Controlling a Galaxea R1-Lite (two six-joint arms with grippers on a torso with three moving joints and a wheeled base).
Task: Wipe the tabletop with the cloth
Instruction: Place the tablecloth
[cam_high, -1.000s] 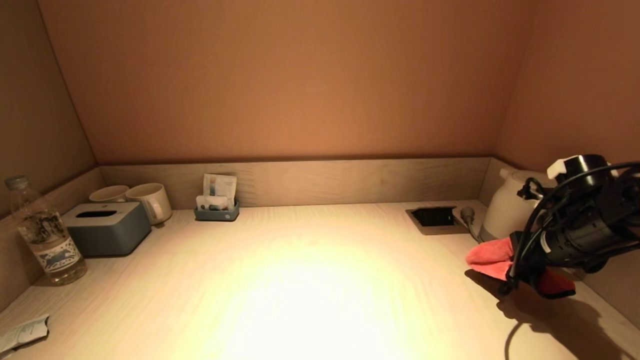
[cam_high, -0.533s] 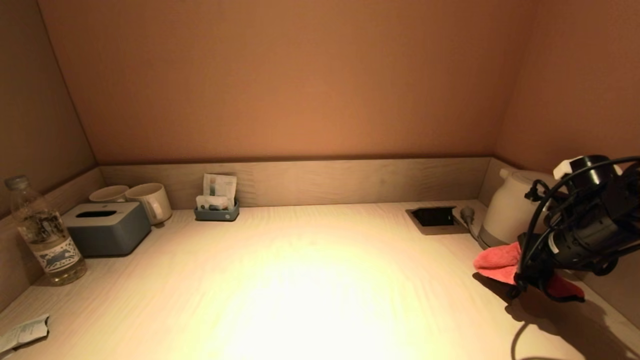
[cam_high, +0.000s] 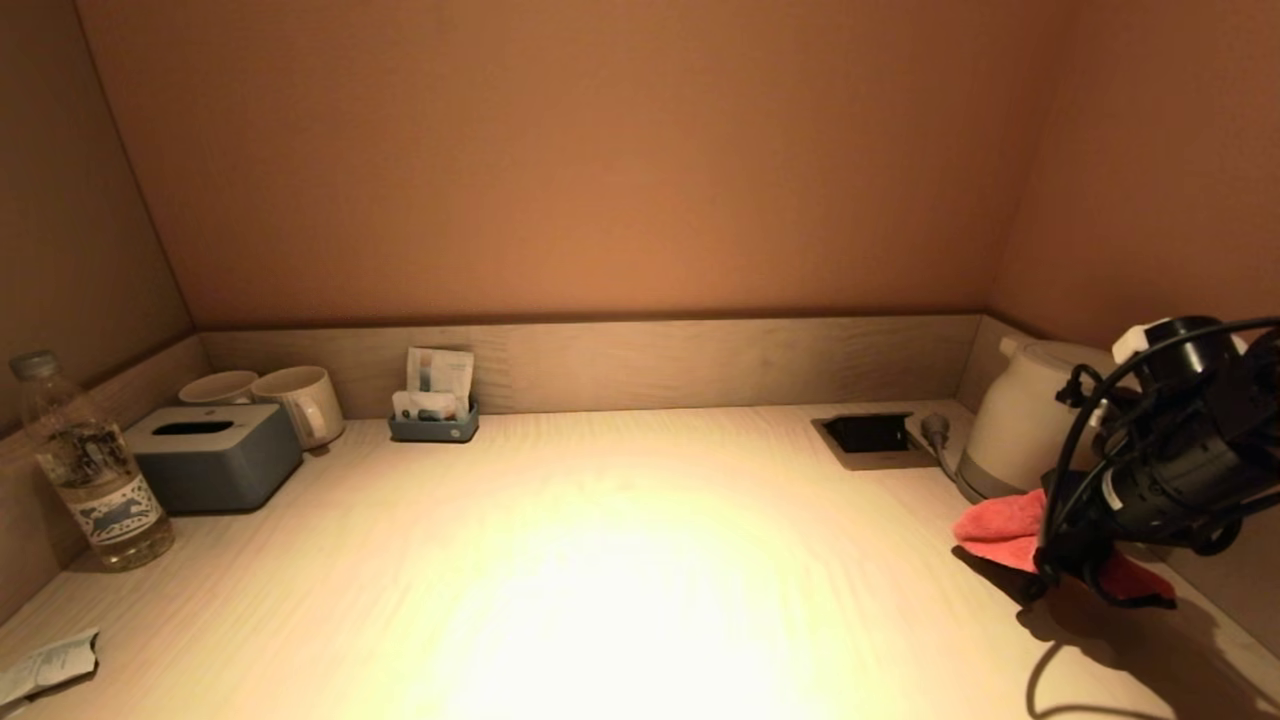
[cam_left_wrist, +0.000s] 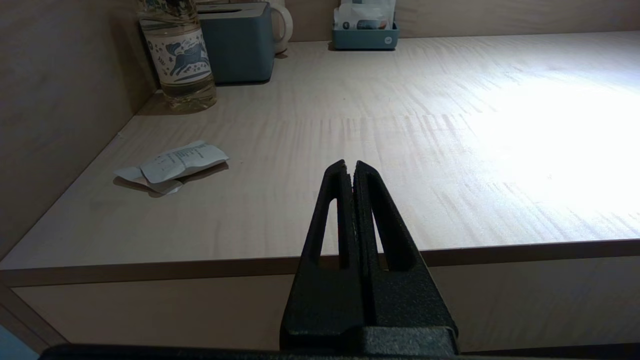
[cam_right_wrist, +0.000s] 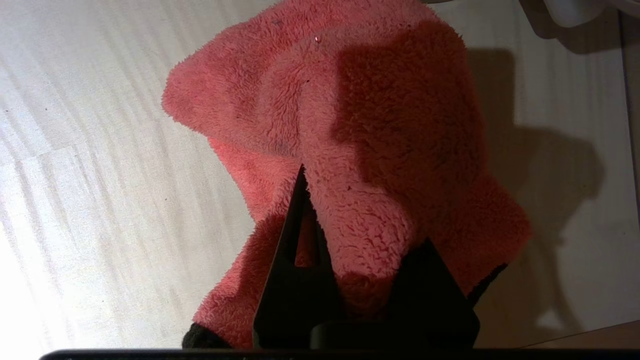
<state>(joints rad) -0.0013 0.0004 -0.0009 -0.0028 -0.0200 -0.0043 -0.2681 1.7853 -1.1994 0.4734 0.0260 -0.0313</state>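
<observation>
Pinching the red cloth (cam_right_wrist: 350, 130), the right tool (cam_right_wrist: 357, 210) pressed it onto the desk (cam_high: 640, 560) (beside the kettle (cam_high: 1020, 435)). The left tool (cam_left_wrist: 350, 167) hung clenched off the desk's front edge.

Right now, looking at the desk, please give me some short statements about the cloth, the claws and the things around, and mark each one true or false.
1. The right claw is shut on the red cloth. True.
2. The cloth lies at the left end of the tabletop, by the bottle. False: it is at the right end, just in front of the white kettle.
3. The left claw is shut and holds nothing. True.
4. Two mugs stand in front of the grey tissue box. False: they stand behind it.
5. A crumpled paper packet lies near the front left corner. True.
</observation>
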